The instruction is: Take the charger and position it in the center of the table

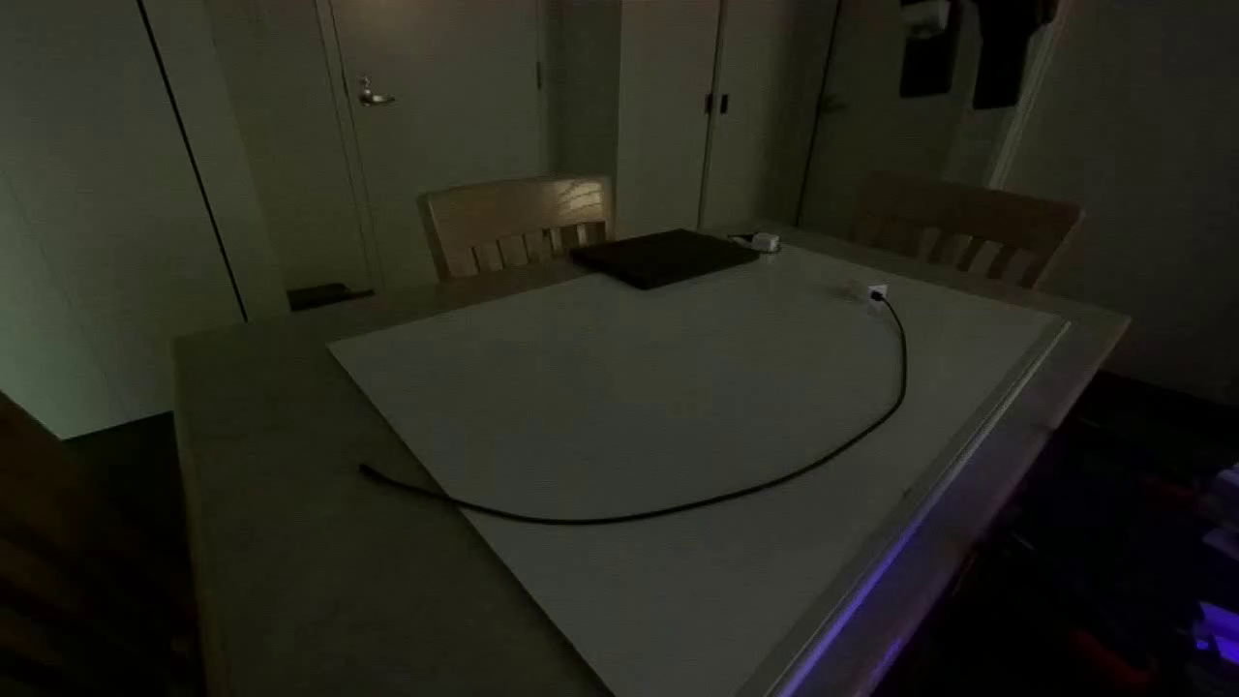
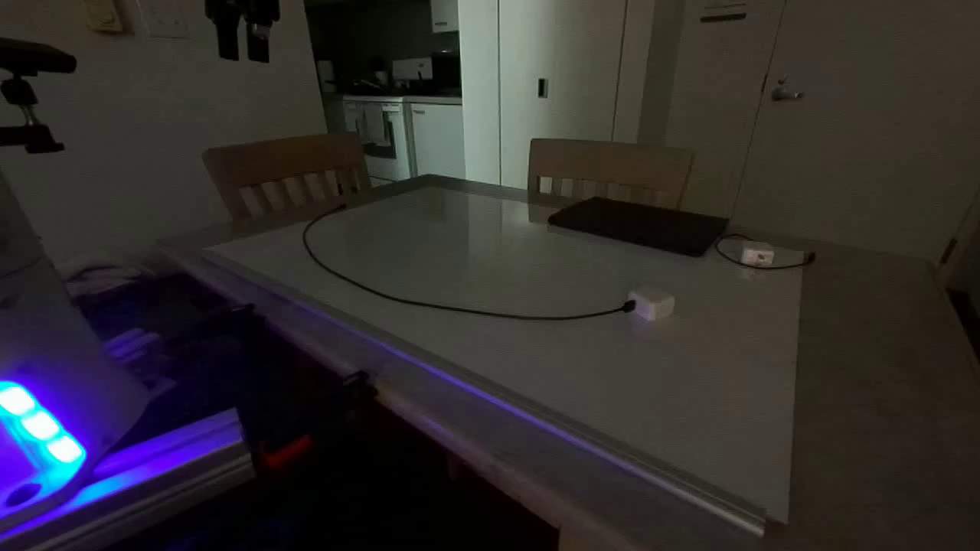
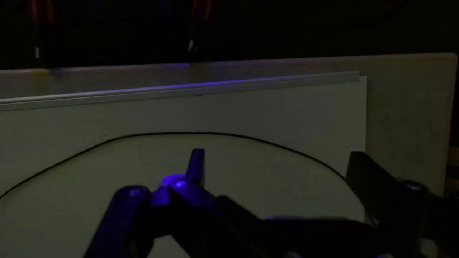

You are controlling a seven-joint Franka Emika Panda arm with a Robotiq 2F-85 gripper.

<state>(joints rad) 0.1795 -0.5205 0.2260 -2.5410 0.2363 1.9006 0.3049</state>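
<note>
Black charger (image 2: 459, 310) stretches across the pale counter (image 2: 880, 383), curving from its white plug (image 2: 654, 304) at right to the far left in an exterior view | dark pad (image 2: 639, 226) rests at far right | wooden chairs (image 2: 611, 162) stand beyond | released claw (image 3: 278, 154) hangs raised, jaws wide apart in the wrist view

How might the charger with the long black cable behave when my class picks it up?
The cable likely flexes but has some spring, since it lies in one broad, smooth curve. The bulkier white block at its end will probably dangle as the heavier part. Its flat sides make rolling unlikely.
</note>
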